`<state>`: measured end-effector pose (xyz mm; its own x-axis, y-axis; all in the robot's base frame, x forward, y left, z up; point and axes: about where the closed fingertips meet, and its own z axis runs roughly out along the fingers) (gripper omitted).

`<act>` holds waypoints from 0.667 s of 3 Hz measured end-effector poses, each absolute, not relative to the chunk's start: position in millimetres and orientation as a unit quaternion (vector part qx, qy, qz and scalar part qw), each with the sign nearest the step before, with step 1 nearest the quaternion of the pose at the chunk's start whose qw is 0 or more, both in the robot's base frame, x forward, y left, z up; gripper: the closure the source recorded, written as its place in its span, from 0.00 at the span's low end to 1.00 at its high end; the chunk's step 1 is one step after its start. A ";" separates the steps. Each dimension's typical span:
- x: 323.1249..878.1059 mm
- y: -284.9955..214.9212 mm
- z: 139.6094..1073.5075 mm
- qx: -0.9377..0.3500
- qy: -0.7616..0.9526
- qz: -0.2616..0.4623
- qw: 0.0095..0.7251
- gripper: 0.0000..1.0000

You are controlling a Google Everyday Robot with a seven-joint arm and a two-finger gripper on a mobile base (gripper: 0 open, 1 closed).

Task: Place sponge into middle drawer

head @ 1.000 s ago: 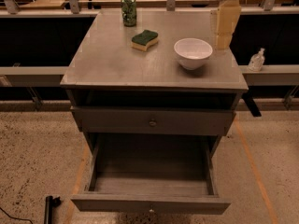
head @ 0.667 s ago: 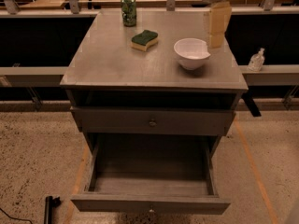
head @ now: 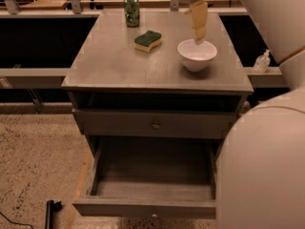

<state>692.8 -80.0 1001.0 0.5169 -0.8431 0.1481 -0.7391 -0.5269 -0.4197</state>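
Observation:
The sponge [head: 147, 40], dark green on a yellow base, lies on the grey cabinet top [head: 119, 66], toward the back and left of centre. The gripper [head: 199, 23] hangs from above at the back right, right over the white bowl [head: 197, 56] and about a hand's width to the right of the sponge, holding nothing that shows. The middle drawer [head: 150, 187] is pulled out wide at the bottom, its inside bare, its small knob [head: 153, 214] on the front. The knobbed drawer front [head: 156, 126] above it is closed.
A green can [head: 131, 9] stands at the back of the cabinet top behind the sponge. My arm's pale body [head: 267, 166] fills the right side and covers the drawer's right corner. A small bottle [head: 261, 61] stands on a ledge at right. A black object [head: 49, 213] lies on the floor at left.
The gripper has moved left and slightly down, from beside the bowl to over it. The arm's body now fills the right side. The sponge and drawer have not moved.

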 end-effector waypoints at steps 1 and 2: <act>715.8 -65.4 1000.9 -0.881 0.399 -0.189 0.171 0.00; 734.1 -52.2 992.8 -0.900 0.326 -0.211 0.199 0.00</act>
